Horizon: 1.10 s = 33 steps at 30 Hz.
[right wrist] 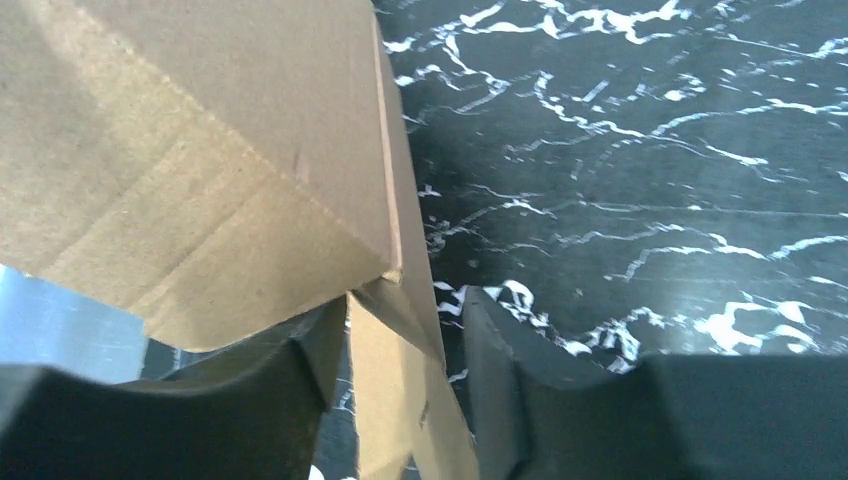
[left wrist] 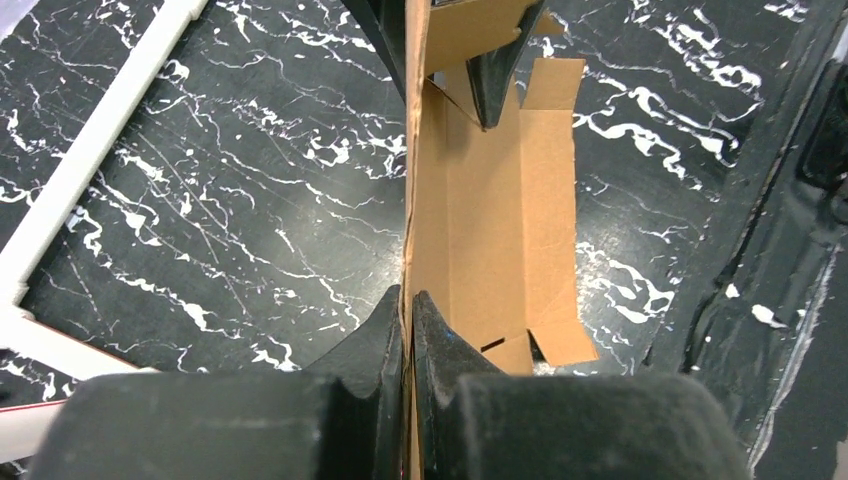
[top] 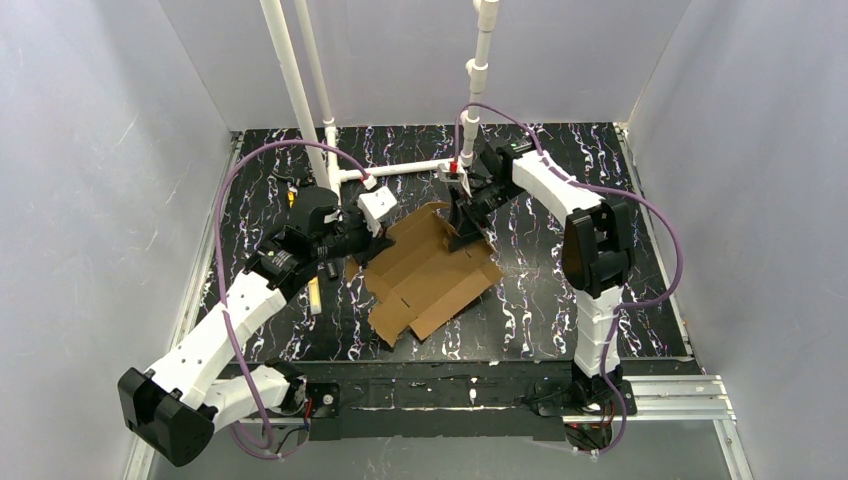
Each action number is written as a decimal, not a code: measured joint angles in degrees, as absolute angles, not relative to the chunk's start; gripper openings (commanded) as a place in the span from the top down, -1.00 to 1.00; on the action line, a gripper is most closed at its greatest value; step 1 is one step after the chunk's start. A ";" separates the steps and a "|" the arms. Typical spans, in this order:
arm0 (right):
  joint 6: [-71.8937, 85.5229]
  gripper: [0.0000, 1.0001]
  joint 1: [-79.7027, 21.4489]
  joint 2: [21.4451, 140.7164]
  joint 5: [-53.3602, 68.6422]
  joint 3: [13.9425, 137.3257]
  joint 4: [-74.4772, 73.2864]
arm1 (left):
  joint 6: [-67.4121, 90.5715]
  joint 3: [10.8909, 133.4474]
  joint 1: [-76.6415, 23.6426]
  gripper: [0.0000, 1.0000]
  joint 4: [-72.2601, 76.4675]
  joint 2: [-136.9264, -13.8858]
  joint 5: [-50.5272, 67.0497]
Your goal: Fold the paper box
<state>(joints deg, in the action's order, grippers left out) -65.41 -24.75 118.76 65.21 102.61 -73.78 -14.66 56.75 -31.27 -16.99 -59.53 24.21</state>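
The paper box (top: pixel 430 275) is a brown cardboard sheet, partly folded, lying in the middle of the black marbled table. My left gripper (top: pixel 368 246) is at its left edge. In the left wrist view this gripper (left wrist: pixel 405 305) is shut on an upright side wall of the paper box (left wrist: pixel 500 220). My right gripper (top: pixel 467 238) is at the far end of the sheet. In the right wrist view it (right wrist: pixel 405 305) stands open around a raised flap of the paper box (right wrist: pixel 200 150), with gaps on both sides of the flap.
A white pipe frame (top: pixel 400 168) lies on the table behind the box, with upright pipes (top: pixel 290 80) at the back. A small pale stick (top: pixel 315 296) lies to the left of the box. Grey walls close in the table on three sides.
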 measured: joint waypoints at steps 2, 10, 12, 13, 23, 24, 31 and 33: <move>-61.80 -0.38 -24.64 117.99 62.19 102.56 -70.59 | -15.88 56.86 -31.27 1.00 -17.91 -59.81 23.46; -51.55 -0.72 -20.45 106.30 52.38 96.31 -59.37 | -20.43 59.72 -31.27 1.00 -22.02 -63.20 20.88; -48.36 -0.72 -17.78 102.08 51.75 92.16 -54.87 | -21.06 60.93 -31.27 1.00 -22.63 -64.12 20.38; -47.24 -0.71 -16.97 101.03 51.59 90.74 -53.52 | -21.26 61.34 -31.27 1.00 -22.79 -64.42 20.23; -15.40 -0.21 -10.26 85.91 47.99 48.38 -11.16 | -21.43 65.82 -31.62 1.00 -24.75 -68.27 17.10; -11.75 -0.21 -9.63 85.19 47.11 45.47 -7.60 | -21.43 66.24 -31.75 1.00 -24.91 -68.88 16.62; -0.34 -0.56 -7.88 84.86 44.60 42.52 7.88 | -21.52 69.76 -34.81 1.00 -26.52 -73.89 12.56; 0.21 -0.68 -7.86 84.86 45.63 42.52 9.63 | -21.63 70.89 -36.18 1.00 -27.22 -75.29 11.29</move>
<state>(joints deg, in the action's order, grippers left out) 0.21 -7.86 84.86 45.63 42.52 9.63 -21.63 70.89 -36.18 -27.22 -75.29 11.29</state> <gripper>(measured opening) 0.754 0.014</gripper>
